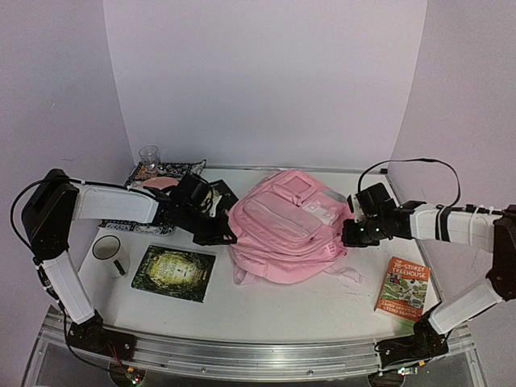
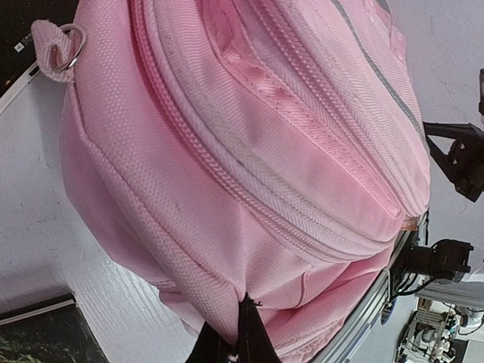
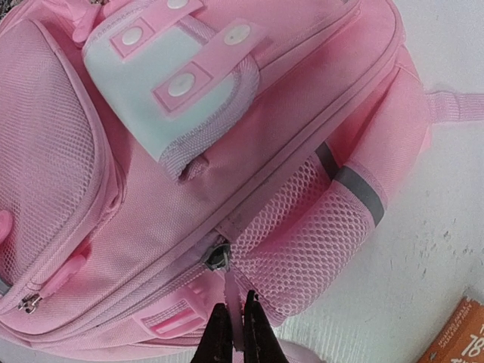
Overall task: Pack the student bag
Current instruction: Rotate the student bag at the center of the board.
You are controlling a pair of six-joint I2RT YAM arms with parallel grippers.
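On the table's left, past a mug (image 1: 107,250) and a green-covered book (image 1: 174,272), the left gripper (image 1: 216,235) is seen pinched tight on an edge seam of the student bag (image 1: 286,222). At centre the bag is laid pockets-up, its length stretched between both arms. To the right, the right gripper (image 1: 348,234) is clamped on the pink zip pull (image 3: 229,291), the zip track running leftward from it; a Treehouse paperback (image 1: 403,289) is seen nearby

Open tabletop (image 1: 290,310) along lower centre — student bag (image 1: 282,230) blocks mid-frame, mug (image 1: 107,248) and dark book (image 1: 173,272) lower left, orange book (image 1: 403,289) lower right.
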